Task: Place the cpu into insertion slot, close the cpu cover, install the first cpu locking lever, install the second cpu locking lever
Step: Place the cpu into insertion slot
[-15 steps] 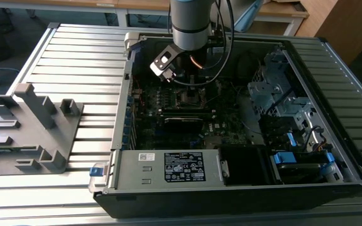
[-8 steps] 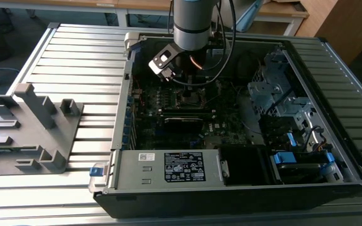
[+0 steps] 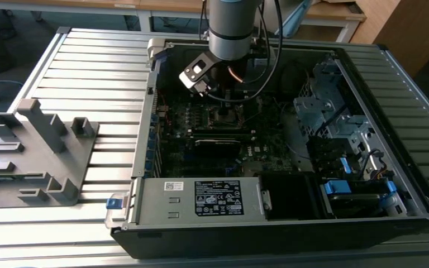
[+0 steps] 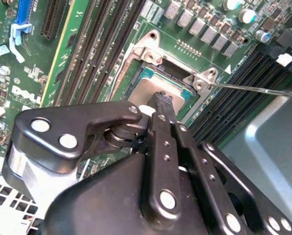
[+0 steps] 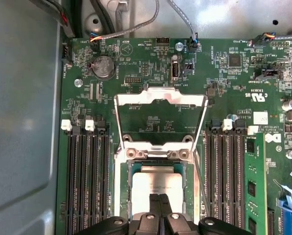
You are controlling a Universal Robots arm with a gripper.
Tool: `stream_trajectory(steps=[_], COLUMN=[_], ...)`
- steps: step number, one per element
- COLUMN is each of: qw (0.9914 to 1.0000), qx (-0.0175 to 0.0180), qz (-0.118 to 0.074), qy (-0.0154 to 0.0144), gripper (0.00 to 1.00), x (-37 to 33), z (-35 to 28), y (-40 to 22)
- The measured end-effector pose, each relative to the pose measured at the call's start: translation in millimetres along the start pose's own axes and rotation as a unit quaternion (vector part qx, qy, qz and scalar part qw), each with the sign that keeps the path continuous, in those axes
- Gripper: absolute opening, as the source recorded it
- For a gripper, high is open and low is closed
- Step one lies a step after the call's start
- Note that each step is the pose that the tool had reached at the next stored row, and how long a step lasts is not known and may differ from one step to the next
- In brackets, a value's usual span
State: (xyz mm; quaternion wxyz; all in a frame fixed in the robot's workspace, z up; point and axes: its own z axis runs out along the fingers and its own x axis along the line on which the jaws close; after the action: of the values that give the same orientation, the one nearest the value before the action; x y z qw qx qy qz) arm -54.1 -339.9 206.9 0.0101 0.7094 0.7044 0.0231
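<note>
Jaws are pinched together with no gap showing, tips at or just above the grey metal top of the cpu (image 5: 155, 185). Directly under the jaws, the cpu lies flat in the socket (image 5: 120, 196). It is square, edges parallel to the flanking memory slots (image 5: 87, 176). The cpu cover (image 5: 160, 94) stands hinged open beyond it.

- Exterior view: high and well back, looking down into the open black metal computer case (image 3: 274, 240).
- First wrist view: close, straight down on the green motherboard (image 5: 224, 88).
- Second wrist view: close, slanting past the black gripper (image 4: 163, 100).
- Both wrist views share the small silvery-grey square cpu (image 5: 158, 183) (image 4: 148, 88).
</note>
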Motion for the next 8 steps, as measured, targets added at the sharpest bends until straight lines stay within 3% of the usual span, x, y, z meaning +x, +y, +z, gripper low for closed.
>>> stream_trajectory(steps=[8], qw=[1.00000], qx=[0.0002], qz=[0.001], qy=[-0.0001], gripper=[0.11], x=[-0.1], z=[1.7], y=[0.4])
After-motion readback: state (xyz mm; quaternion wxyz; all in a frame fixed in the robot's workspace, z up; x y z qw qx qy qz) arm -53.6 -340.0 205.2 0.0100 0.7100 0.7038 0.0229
